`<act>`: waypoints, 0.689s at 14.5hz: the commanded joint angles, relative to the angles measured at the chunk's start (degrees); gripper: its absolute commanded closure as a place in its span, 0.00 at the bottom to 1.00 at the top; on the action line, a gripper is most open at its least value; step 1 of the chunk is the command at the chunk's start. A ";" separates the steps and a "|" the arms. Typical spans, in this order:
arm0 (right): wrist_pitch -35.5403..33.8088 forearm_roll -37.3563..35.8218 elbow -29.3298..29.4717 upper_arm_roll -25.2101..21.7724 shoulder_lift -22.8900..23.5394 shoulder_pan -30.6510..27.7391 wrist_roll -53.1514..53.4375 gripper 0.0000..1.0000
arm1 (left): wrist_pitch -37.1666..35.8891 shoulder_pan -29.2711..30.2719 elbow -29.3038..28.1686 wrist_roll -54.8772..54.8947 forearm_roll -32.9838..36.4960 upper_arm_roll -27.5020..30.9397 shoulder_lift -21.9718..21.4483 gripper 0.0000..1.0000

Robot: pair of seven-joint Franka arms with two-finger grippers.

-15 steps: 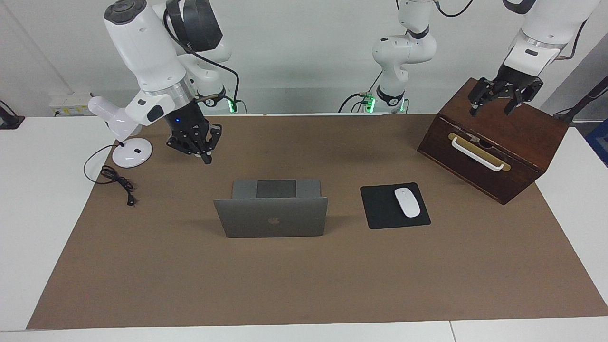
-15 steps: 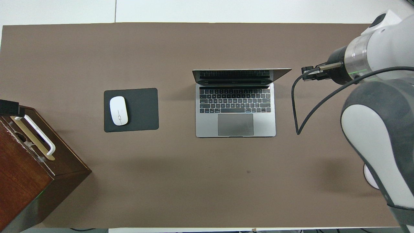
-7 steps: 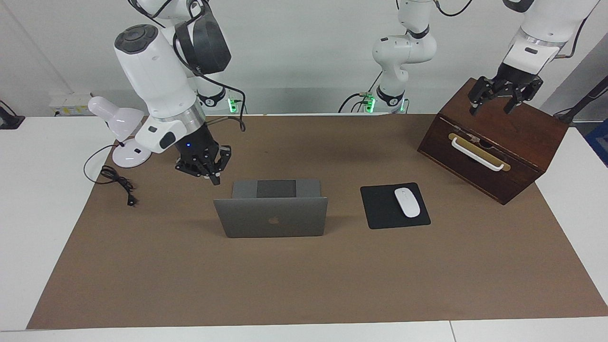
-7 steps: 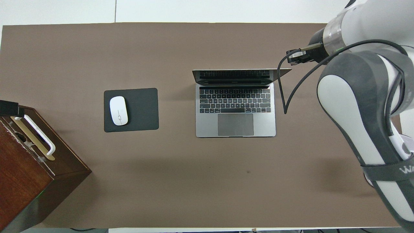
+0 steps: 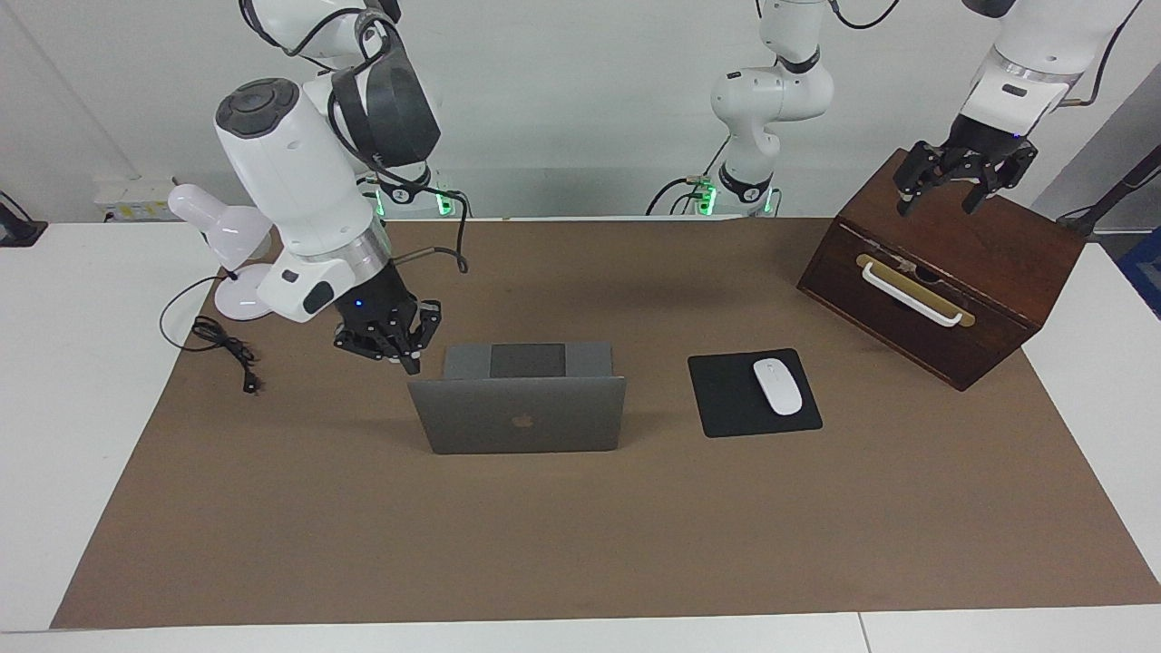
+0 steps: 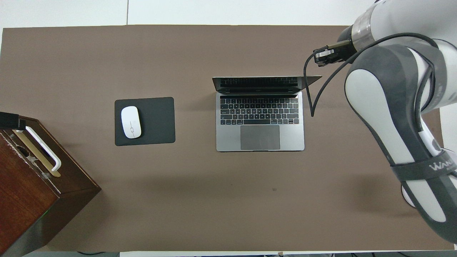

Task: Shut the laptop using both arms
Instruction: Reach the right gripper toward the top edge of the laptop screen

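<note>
The silver-grey laptop stands open in the middle of the brown mat, its lid upright with the dark logo showing in the facing view. The overhead view shows its keyboard and trackpad. My right gripper is shut and hangs well above the mat, close beside the lid's upper corner at the right arm's end; the overhead view shows it there too. It holds nothing. My left gripper is open above the top of the wooden box, away from the laptop.
A black mouse pad with a white mouse lies beside the laptop toward the left arm's end. The dark wooden box with a white drawer handle stands near that. A white lamp and black cable sit at the right arm's end.
The right arm has swung from beside the lamp toward the laptop, bringing its shut gripper down next to the lid's corner. The left gripper has barely moved above the box.
</note>
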 commanded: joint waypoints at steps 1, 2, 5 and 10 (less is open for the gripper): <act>-0.93 -0.56 2.04 0.34 1.15 -0.07 -1.28 1.00 | -0.69 -0.39 -1.98 -2.11 -0.03 -0.34 -1.72 0.69; -0.84 -0.65 2.04 0.34 0.98 0.01 -1.28 1.00 | -0.52 -0.48 -1.98 -2.03 -0.03 -0.43 -1.72 1.00; -0.93 -1.70 1.87 0.34 1.15 0.10 -1.28 1.00 | -1.13 -1.36 -1.98 -2.38 -0.20 -0.78 -1.72 1.00; -0.32 -1.79 1.87 0.34 2.56 0.19 -1.20 1.00 | 3.68 -7.31 -4.17 -2.29 -1.35 -1.14 -2.07 1.00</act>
